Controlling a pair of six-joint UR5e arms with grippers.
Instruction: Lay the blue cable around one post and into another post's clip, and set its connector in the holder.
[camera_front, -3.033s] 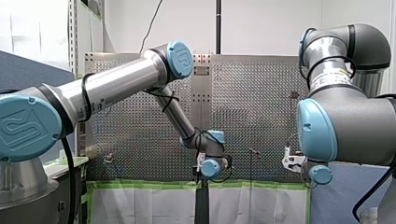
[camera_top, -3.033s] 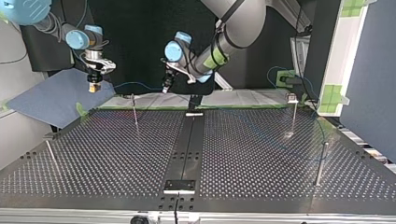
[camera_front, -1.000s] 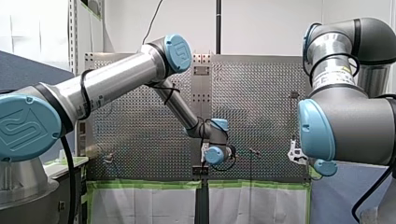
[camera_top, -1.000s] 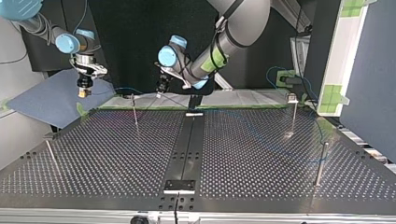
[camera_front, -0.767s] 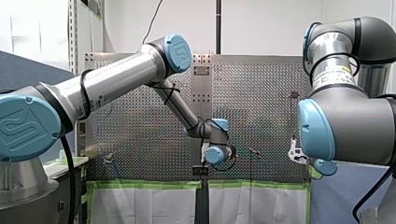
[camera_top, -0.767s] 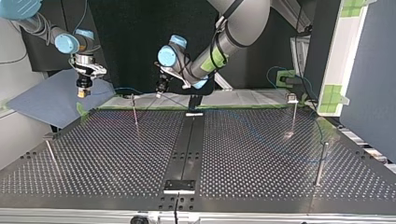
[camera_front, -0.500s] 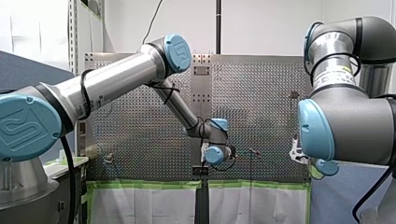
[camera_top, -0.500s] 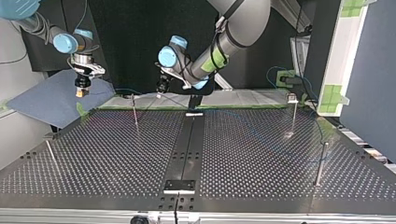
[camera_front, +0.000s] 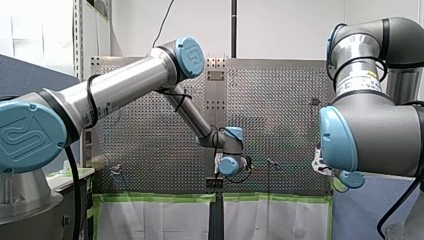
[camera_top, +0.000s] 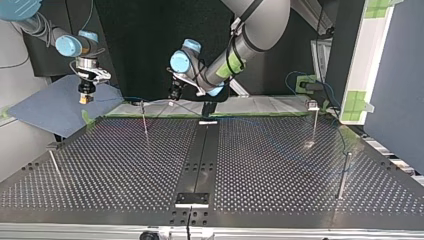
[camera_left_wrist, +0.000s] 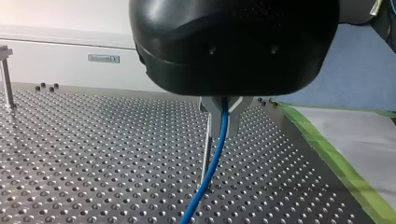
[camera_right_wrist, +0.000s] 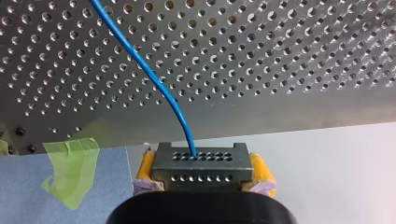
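A: Step in hand?
B: Looks like routing the blue cable (camera_left_wrist: 210, 165) round the thin post (camera_top: 144, 120). Left tool (camera_left_wrist: 223, 119) is pinched on the cable, just beside that post. Right tool (camera_top: 85, 97) is clamped on the connector (camera_right_wrist: 200, 167), yellow pads (camera_right_wrist: 145, 165) on either side.
A: Cable position?
B: Off the desk (camera_top: 250, 165), strung from the connector to the left tool. Not round a post yet, I think.
A: Doing it well?
B: Light tension. Sweep the left tool low so the cable catches the shaft, not the top. Right feeds slack.
A: Pose?
B: Left arm (camera_front: 125, 90) reaches past the middle, wrist bent, tool down. Right arm (camera_front: 370, 135) hangs beyond the desk edge over the blue mat (camera_top: 50, 107), tool down.
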